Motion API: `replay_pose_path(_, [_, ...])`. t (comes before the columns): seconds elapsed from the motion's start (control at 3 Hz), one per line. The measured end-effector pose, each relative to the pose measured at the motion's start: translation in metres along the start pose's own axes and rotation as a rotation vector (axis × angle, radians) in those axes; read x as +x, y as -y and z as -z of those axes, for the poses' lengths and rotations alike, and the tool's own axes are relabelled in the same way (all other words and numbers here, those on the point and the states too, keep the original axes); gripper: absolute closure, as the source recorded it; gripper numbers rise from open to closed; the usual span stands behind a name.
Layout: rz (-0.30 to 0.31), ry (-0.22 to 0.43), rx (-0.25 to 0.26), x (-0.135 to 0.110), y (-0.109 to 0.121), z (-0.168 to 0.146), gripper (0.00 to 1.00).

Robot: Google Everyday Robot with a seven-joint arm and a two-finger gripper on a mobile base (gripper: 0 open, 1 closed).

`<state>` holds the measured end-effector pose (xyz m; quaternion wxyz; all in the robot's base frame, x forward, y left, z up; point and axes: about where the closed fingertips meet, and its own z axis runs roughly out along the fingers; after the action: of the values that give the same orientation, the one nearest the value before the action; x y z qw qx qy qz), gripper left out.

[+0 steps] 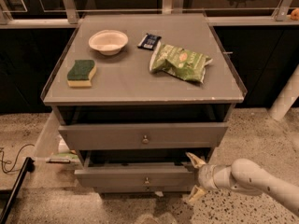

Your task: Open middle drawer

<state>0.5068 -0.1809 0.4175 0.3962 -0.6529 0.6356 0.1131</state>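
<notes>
Gripper: the gripper [194, 178] stood low, at the right end of the cabinet's drawer fronts, pointing left towards them.
Grip state: jaws were spread wide, one finger [193, 159] up and the other down. Nothing was held. Contact with the drawer end could not be confirmed.
Task item: the middle drawer [117, 176] lay immediately left of the gripper. Its medium-height grey front stood forward of the carcass, with a dark gap above it, so it was judged partly open.
Handling: judged a stiff, rigid box on slides with a smooth flat front. It looked moderately heavy and not fragile, and likely to bind if pulled from one end only.
Hold point: the round knob [146, 180], left of the gripper at the front's centre, was the one proper purchase. It was small and probably slippery.
Arm pose: the white forearm [254, 178] ran in from the gripper's right, near level and close to the floor.
Adjacent fronts: the taller drawer [107, 135] was above and left of the gripper. The thinnest drawer [121, 189] was just below the middle one.
Cabinet top: well above the gripper were a green snack bag [181, 62], a sponge [81, 73] and a bowl [108, 41].
</notes>
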Motion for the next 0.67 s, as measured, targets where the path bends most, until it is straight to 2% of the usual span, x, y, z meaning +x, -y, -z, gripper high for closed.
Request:
replay_pose_path(0.33, [-0.027,-0.004,-0.029,0.0128,-0.0103,-0.0108,0.0])
replay_pose_path(0.67, [-0.028,-0.004,-0.03,0.0129,-0.0105,-0.0109,0.0])
